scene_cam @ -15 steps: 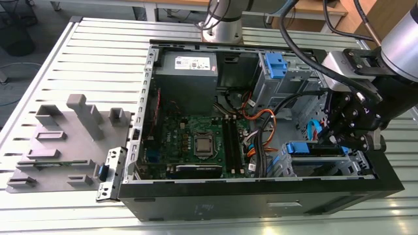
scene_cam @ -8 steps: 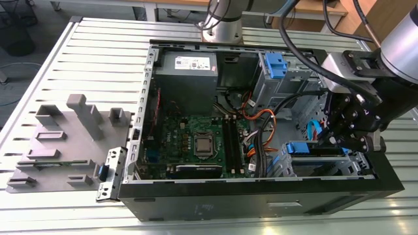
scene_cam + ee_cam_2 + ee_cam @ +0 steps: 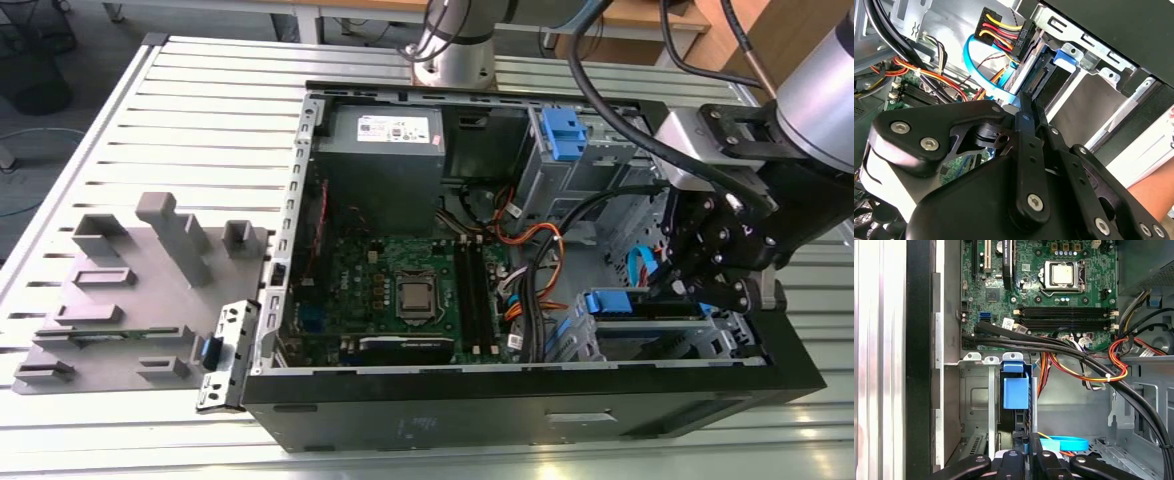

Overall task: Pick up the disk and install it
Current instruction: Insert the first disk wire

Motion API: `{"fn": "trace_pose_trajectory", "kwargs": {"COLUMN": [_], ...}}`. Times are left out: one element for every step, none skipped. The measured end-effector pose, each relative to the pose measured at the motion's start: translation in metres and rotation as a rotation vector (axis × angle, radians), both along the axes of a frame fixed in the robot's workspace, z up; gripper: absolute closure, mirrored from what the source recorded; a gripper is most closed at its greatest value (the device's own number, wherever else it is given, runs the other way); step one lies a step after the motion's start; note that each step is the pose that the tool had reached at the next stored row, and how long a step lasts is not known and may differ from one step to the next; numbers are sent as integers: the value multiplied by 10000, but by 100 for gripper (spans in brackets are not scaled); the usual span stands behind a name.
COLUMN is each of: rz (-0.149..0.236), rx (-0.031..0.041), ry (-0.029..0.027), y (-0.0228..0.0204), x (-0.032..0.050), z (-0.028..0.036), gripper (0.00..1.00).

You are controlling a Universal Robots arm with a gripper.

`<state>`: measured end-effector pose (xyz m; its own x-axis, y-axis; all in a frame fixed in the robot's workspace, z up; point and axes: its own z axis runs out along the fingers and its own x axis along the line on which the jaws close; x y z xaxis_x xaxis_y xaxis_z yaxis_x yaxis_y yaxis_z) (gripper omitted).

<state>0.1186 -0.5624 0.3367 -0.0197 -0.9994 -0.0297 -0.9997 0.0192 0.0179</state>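
Exterior view looks down over the whole computer case [image 3: 534,425]; both wrist views sit close above its drive bay [image 3: 974,400] [image 3: 1104,60]

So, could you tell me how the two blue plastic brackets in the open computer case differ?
The far blue plastic bracket stands by the grey power supply, away from the black gripper; the near blue plastic bracket lies right at the gripper, by the case's wall. Both sit in grey metal cages.

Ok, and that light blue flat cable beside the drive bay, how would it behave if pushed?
Probably floppy: the light blue cable is thin and flat and lies in a curve. Likely light, so it should bend aside rather than resist.
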Motion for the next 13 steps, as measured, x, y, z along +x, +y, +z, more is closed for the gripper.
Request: {"fn": "trace_pose_trajectory", "kwargs": {"rz": [0, -2, -3, -4, -6, -7, -8, -8, -9, -8, -8, -8, -8], "rx": [0, 1, 1, 1, 2, 2, 1, -2, -3, 0, 3, 4, 0], "ry": [0, 0, 0, 0, 0, 0, 0, 0, 0, 0, 0, 0, 0], "y": [0, 0, 0, 0, 0, 0, 0, 0, 0, 0, 0, 0, 0], "x": [0, 0, 0, 0, 0, 0, 0, 0, 0, 0, 0, 0, 0], "z": [0, -2, -3, -5, -9, -15, -17, -18, -18, -22, -29, -37, -41], "gripper": [84, 84, 84, 84, 84, 84, 84, 84, 84, 84, 84, 84, 84]}}
